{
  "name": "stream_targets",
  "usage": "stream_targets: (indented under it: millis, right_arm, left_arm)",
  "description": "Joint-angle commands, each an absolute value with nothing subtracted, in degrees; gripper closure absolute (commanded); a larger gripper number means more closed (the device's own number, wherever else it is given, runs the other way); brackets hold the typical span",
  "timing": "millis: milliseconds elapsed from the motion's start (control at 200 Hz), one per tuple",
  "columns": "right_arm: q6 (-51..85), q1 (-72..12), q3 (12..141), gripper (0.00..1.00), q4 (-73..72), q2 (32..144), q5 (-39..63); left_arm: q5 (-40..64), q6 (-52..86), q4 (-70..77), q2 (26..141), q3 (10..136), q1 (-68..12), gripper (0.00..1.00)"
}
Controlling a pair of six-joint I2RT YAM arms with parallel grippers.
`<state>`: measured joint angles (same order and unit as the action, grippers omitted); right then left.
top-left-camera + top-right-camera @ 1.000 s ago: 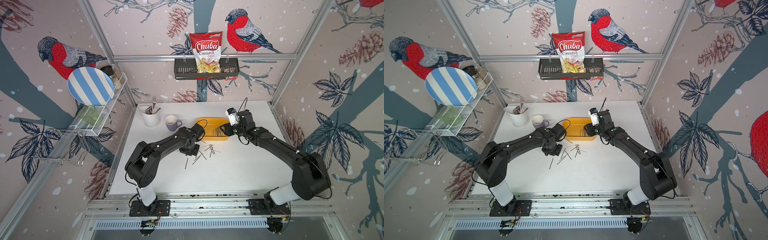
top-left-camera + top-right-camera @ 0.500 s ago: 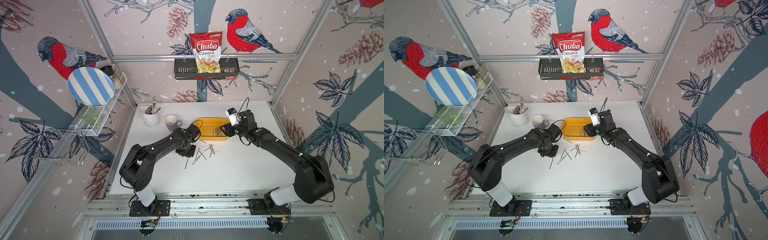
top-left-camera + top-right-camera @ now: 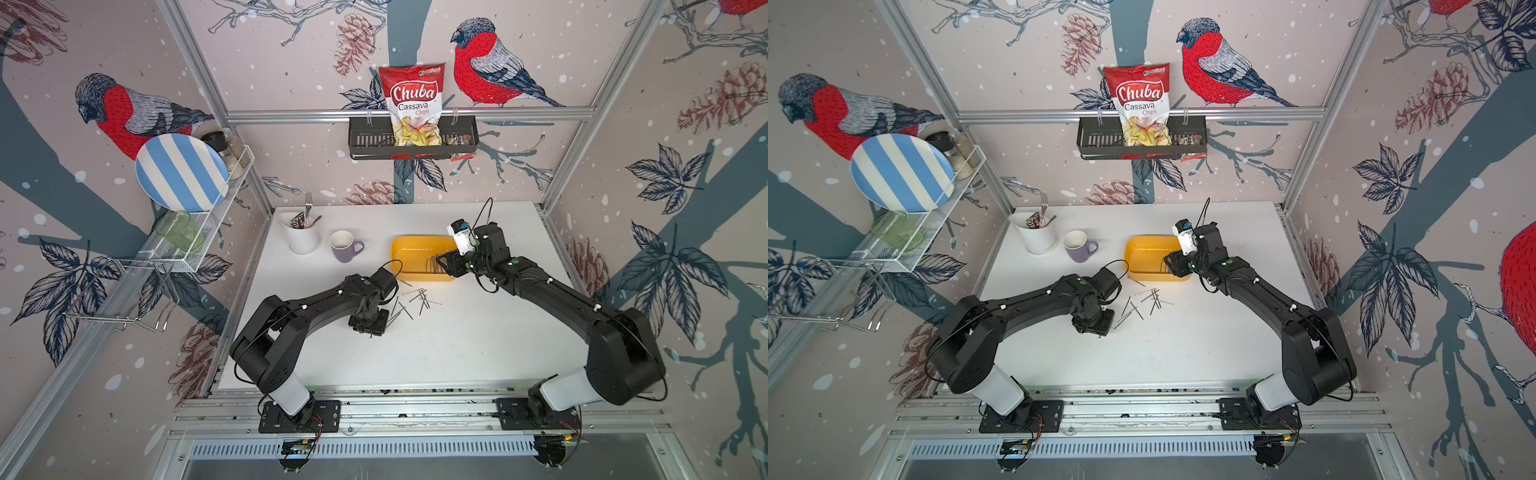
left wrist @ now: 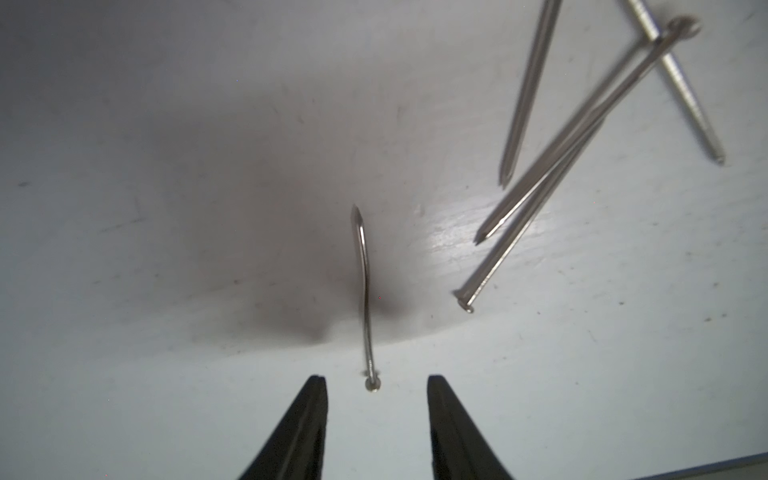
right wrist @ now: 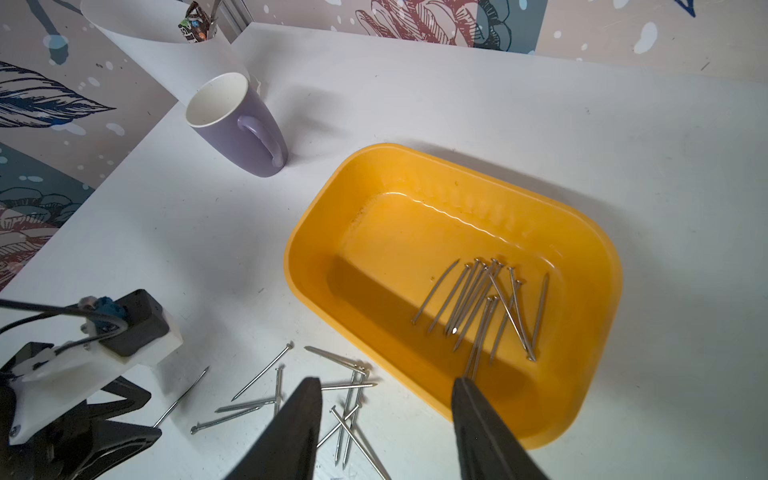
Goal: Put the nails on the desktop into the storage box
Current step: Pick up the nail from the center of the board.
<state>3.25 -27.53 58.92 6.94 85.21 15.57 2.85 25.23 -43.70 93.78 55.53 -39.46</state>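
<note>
Nails (image 3: 409,303) are what this one's about, and a loose scatter of them lies on the white desktop (image 3: 457,353), just in front of the yellow storage box (image 3: 409,251). Inside the box sits a second bunch of nails (image 5: 482,307), lying flat on the floor at one end. The right gripper (image 5: 386,380) hangs over the box's near rim, jaws well apart with nothing between them. Two of the boxed nails run up toward one finger, and whether they touch it I can't tell. The left gripper (image 4: 376,379) is close over the table beside the scatter, jaws part-way open and empty. A single nail (image 4: 365,291) lies just ahead of its tips, head almost in the gap. It looks curved, and I can't say whether that's a bend or blur. My read is that the job is about half done, with the left arm lining up a pick. Next it needs to straddle the shank squarely and pinch right down at the surface, because thin steel on a slick top will likely roll or skid. Then it's lift and carry over the rim.
</note>
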Motion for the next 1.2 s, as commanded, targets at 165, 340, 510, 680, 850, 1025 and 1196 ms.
stream_targets:
  millis: [165, 340, 510, 680, 850, 1025, 1196]
  right_arm:
    - [4.39, -27.99, 57.66, 0.46, 6.78, 83.4, 14.6]
    - [4.44, -28.09, 57.82, 0.46, 6.94, 83.19, 14.4]
    - [4.02, -28.53, 58.61, 0.46, 7.02, 83.29, 14.55]
    - [3.52, -28.9, 59.82, 0.46, 7.54, 83.98, 14.6]
    - [3.02, -29.01, 60.25, 0.46, 7.92, 84.14, 14.42]
    - [2.73, -29.02, 60.38, 0.46, 8.0, 84.36, 14.39]
    - [3.48, -28.89, 60.66, 0.46, 7.51, 84.34, 14.24]
  left_arm:
    - [3.25, 25.18, -41.28, 95.49, 52.87, -39.9, 0.62]
    - [3.08, 25.11, -39.94, 97.52, 52.04, -39.89, 0.71]
    - [2.99, 25.27, -37.63, 98.57, 51.98, -39.99, 0.73]
    - [3.21, 24.92, -36.48, 100.74, 52.96, -40.12, 0.88]
    - [3.52, 24.4, -36.2, 101.48, 53.02, -40.08, 1.0]
    - [3.12, 23.64, -38.63, 100.54, 55.24, -40.08, 1.0]
    - [2.16, 22.91, -42.76, 97.48, 59.91, -40.08, 1.0]
